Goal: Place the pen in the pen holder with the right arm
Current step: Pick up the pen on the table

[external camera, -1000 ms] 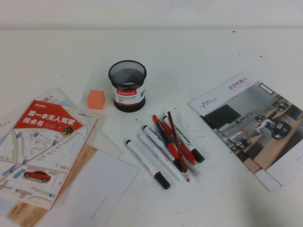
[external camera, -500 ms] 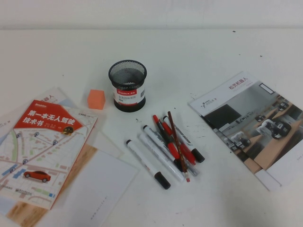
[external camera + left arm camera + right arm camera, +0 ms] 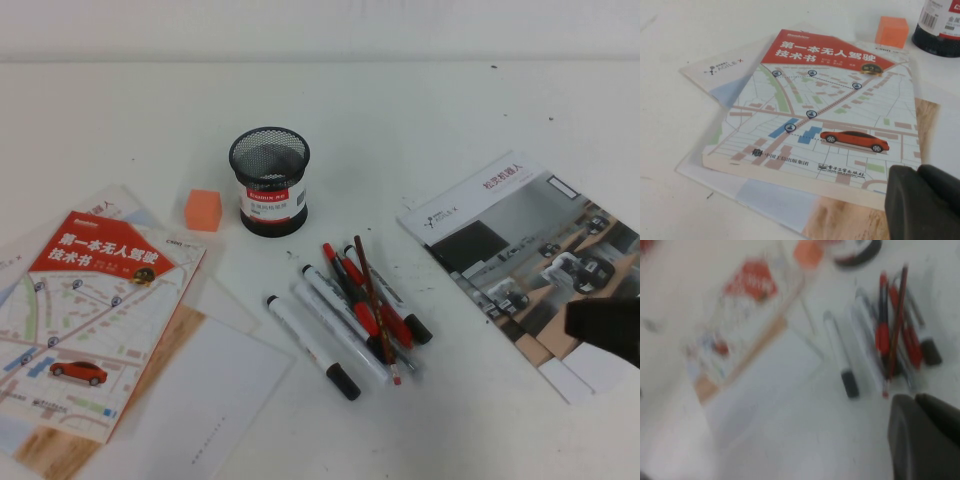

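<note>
Left gripper (image 3: 922, 202) parked low in front of the map book (image 3: 820, 112); fingers — can't tell. Right gripper (image 3: 605, 330) just entered at the right edge over the brochure (image 3: 510, 240), wasn't there half a second ago; fingers can't tell. So the approach has started. Pen (image 3: 374, 305) atop the markers (image 3: 335, 320), untouched. Pen holder (image 3: 270, 182) beyond.

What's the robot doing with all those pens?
It wants the thin dark red pen, which lies across a pile of red and white markers, to go into the black mesh pen holder behind them. Nothing is picked up yet. The right gripper shows at the right edge of the high view, over a brochure, apart from the pile. The left gripper is off on the left, in front of the red map book, holding nothing.
</note>
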{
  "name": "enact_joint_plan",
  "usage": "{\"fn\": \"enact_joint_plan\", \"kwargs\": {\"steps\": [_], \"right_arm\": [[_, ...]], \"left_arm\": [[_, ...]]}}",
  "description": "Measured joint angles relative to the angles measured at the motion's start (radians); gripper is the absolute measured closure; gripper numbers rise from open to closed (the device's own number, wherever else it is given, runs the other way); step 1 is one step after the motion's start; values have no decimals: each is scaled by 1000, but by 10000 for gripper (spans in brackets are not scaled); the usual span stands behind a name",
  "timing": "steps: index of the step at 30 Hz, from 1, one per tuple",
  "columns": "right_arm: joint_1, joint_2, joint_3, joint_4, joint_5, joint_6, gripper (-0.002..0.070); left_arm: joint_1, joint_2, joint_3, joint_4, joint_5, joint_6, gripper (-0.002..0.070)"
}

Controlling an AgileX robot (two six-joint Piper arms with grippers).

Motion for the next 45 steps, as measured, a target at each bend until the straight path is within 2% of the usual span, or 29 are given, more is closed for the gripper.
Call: {"fn": "enact_joint_plan", "kwargs": {"steps": [7,9,14,17,28,31,36,38,45], "right_arm": [[261,219,-297,-597,69,433,696],[307,304,-374,-679,120,498,696],[347,574,-552,-794,333,536,696],[386,710,-631,-871,354,538,696],[535,966,-880,-923,303,664,684],[559,1028,-946,-931,303,685,631],[568,1148,-1056,-948,303,752,435],[568,1192,-1096,-955,303,783,387],[568,1317,-1230,-996,299,829,395]], "left_arm": [[0,0,0,0,0,0,676],[0,0,0,0,0,0,676],[0,0,0,0,0,0,676],[0,0,0,0,0,0,676],[0,0,0,0,0,0,676],[0,0,0,0,0,0,676],[0,0,0,0,0,0,676],[0,0,0,0,0,0,676],[0,0,0,0,0,0,676]]}}
